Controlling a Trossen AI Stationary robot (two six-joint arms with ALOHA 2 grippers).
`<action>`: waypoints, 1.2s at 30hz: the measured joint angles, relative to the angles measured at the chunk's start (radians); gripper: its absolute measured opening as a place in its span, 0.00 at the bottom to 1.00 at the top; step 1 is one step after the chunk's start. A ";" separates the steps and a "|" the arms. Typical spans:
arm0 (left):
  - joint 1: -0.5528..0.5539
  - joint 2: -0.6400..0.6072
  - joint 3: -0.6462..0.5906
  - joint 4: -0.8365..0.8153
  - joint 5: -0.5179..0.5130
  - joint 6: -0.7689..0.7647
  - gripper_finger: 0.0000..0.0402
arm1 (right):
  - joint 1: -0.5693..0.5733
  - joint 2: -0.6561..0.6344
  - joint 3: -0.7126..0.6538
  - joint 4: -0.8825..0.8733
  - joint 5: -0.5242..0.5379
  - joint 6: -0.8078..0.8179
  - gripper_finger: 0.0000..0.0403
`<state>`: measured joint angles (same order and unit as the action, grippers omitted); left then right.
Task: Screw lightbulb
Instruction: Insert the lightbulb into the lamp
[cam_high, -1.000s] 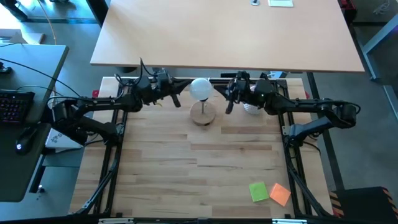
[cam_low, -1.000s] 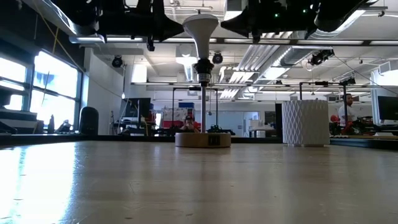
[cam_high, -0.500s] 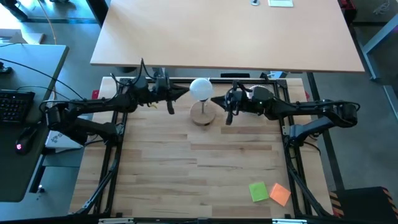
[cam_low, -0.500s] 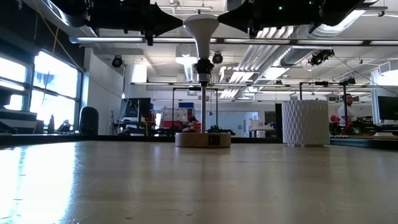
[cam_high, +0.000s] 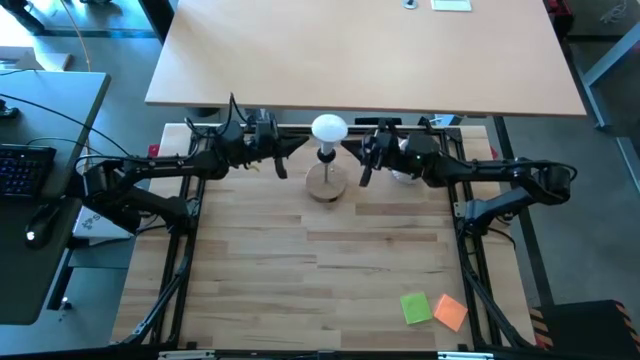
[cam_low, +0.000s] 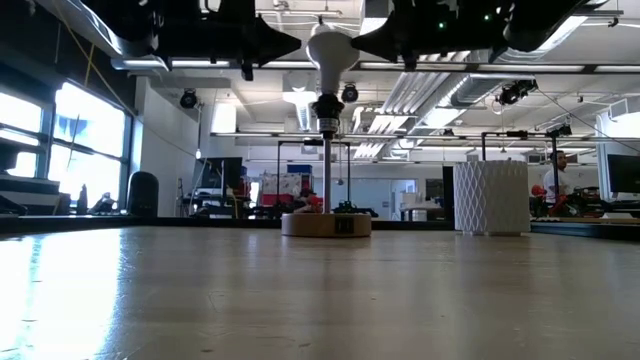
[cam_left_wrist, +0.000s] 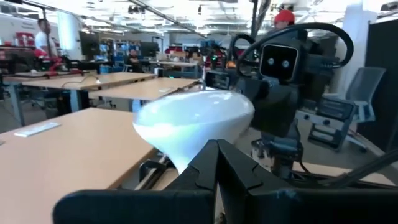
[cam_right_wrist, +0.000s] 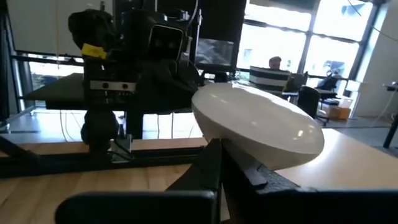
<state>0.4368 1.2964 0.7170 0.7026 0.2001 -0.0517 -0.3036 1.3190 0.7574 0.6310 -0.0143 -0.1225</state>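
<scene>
Surface (cam_high: 330, 270): a pale wooden top inside a dark frame; both arms reach over its far edge, and most of the near part carries nothing but two small paper notes at the near right.
Left arm: it comes from the left side; the left tool (cam_high: 296, 146) is just beside the bulb on its left, with its two fingers together and nothing between them.
Right arm: it comes from the right side; the right tool (cam_high: 349, 158) is just beside the bulb on its right, fingers also together, holding nothing. I cannot tell if either tip really touches the glass.
Lamp base (cam_high: 327, 182): a round wooden disc with a thin post and a black socket, at the far middle of the surface, between the two tools.
White cup (cam_low: 490, 197): a ribbed cup to the right of the base, well apart from it.
Lightbulb (cam_high: 328, 129): it sits on top of the post, in the socket. Its long axis is tilted; the round head leans toward the far side and the narrow screw end points down into the socket (cam_low: 326, 108).
Step in hand: I judge that the bulb is being turned with closed tips from both sides.
How to do it well: push gently and along the side of the globe, in the tightening direction, both tools at the same height, so the bulb comes upright and the light base does not slide or tip.
</scene>
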 joint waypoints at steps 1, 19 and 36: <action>0.002 0.000 0.000 -0.001 0.000 0.000 0.00 | -0.005 0.000 0.000 -0.004 0.000 0.010 0.00; -0.009 0.000 0.000 -0.092 -0.001 0.001 0.00 | 0.012 -0.004 0.001 -0.178 -0.072 0.036 0.02; -0.094 0.000 -0.104 -0.160 -0.192 0.078 0.00 | -0.044 0.112 0.001 -0.085 -0.059 0.104 0.65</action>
<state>0.3428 1.2961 0.6128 0.5423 0.0076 0.0259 -0.3479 1.4305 0.7580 0.5459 -0.0729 -0.0187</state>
